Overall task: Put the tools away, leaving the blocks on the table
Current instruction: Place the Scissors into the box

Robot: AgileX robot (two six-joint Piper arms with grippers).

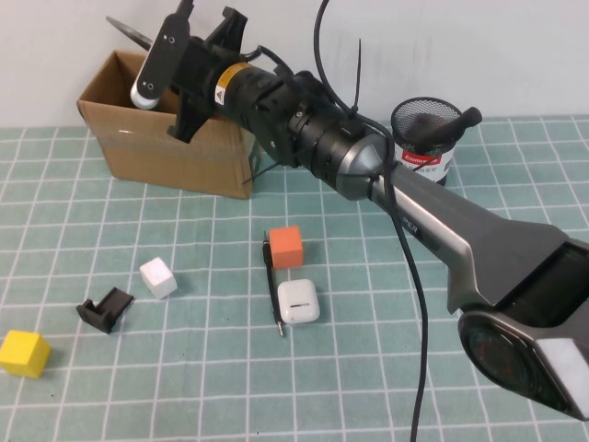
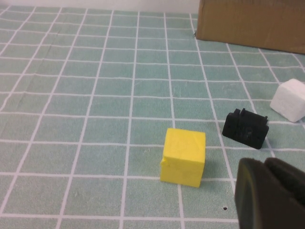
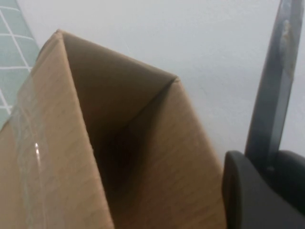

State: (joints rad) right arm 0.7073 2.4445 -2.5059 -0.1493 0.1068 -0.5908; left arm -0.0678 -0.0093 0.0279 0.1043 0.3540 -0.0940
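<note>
Right arm (image 1: pixel 479 249): closest to the high camera; it reaches from the lower right across the mat to the far left corner.
Right gripper (image 3: pixel 272 164): closed tight on a steel blade (image 3: pixel 279 71), held above the open top of the cardboard box (image 1: pixel 166 147); the blade's pointed end sticks out past the fingers, and its handle is hidden.
Left gripper (image 2: pixel 265 167): closed and holding nothing, low over the mat near the yellow block (image 2: pixel 184 157); it is out of the high view.
Thin screwdriver (image 1: pixel 273 295): lies flat on the green grid mat (image 1: pixel 368 368), just beside the earbud case (image 1: pixel 298 301) on its left.
Orange block (image 1: pixel 285 247): on the mat just behind the case, by the screwdriver's far end.
White block (image 1: pixel 158 277): further left, apart from the orange one.
Black bracket (image 1: pixel 104 308): near the white block, between it and the yellow block at the left edge.
Mesh cup (image 1: pixel 426 124): at the back right, behind the arm.
</note>
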